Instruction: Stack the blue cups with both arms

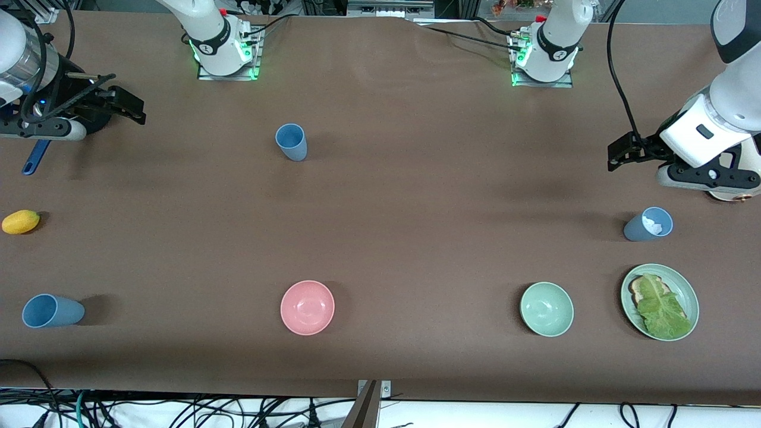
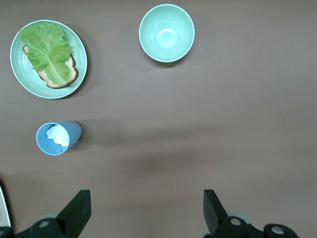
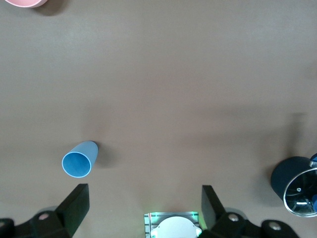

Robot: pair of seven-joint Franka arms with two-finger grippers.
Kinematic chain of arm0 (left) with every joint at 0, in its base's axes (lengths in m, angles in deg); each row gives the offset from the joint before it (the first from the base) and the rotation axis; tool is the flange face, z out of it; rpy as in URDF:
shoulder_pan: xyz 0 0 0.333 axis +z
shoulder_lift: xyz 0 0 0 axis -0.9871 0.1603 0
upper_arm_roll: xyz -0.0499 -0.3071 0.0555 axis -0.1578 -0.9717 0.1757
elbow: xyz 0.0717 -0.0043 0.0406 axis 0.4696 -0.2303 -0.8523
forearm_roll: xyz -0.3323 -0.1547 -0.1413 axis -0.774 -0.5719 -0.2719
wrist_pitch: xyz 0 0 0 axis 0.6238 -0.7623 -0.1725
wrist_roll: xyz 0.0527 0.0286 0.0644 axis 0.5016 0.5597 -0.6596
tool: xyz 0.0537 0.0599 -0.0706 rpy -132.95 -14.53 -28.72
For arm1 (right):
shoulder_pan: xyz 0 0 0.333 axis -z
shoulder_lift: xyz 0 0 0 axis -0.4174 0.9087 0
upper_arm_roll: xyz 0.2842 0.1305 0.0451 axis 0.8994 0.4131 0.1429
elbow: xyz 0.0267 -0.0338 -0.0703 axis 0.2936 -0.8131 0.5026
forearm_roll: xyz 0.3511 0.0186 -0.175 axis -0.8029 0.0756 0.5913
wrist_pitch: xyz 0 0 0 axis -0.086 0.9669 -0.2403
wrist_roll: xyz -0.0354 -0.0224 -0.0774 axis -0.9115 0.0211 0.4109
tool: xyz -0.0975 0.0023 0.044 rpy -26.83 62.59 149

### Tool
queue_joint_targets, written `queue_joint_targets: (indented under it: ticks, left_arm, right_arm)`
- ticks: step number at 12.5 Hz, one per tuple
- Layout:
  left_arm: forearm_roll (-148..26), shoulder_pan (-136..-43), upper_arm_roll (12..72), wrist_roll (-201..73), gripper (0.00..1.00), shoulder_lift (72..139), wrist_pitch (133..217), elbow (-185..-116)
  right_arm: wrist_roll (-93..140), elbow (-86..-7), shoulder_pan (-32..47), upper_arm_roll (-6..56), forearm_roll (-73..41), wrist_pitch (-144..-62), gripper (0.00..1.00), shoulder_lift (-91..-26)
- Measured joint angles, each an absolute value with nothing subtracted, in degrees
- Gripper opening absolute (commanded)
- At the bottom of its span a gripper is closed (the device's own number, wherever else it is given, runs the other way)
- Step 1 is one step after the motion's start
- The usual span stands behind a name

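Brown table (image 1: pixel 416 196) w/ 3 blue cups: one (image 1: pixel 291 142) near the bases, one (image 1: pixel 52 311) & a yellow fruit (image 1: pixel 20 222) at right arm's end, one (image 1: pixel 647 224) w/ white bit inside at left arm's end. Nearer front cam: pink bowl (image 1: pixel 307 307), green bowl (image 1: pixel 546 309), plate (image 1: pixel 688 288) w/ lettuce on bread.

Glossy white arms (image 1: pixel 728 113), black cables, black claws, green-lit bases.

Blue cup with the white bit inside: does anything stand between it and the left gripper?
Nothing visible does. The left gripper hangs open above bare table, and the blue cup stands upright nearby; the green plate lies nearer the front camera.
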State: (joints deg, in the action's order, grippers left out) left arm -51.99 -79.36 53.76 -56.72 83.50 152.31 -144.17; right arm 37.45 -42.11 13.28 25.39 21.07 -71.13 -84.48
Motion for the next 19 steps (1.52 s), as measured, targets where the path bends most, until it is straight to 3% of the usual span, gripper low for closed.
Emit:
queue_joint_targets:
  ticks: [8,12,19]
  left_arm:
    - [-51.8,-74.3,54.7,-56.7,1.0,85.4,152.0,-144.3]
    - [-46.5,-68.0,54.8,-52.3,1.0,90.7,153.8,-144.3]
    - [-47.6,-56.5,54.8,-37.5,0.93,105.0,166.4,-145.0]
  right_arm:
    - [37.4,-42.1,13.3,25.4,21.1,-71.1,1.0,-84.5]
    - [37.4,-42.0,13.3,25.4,21.1,-71.0,1.0,-84.5]
    - [37.4,-41.1,13.2,26.8,20.6,-68.8,1.0,-81.1]
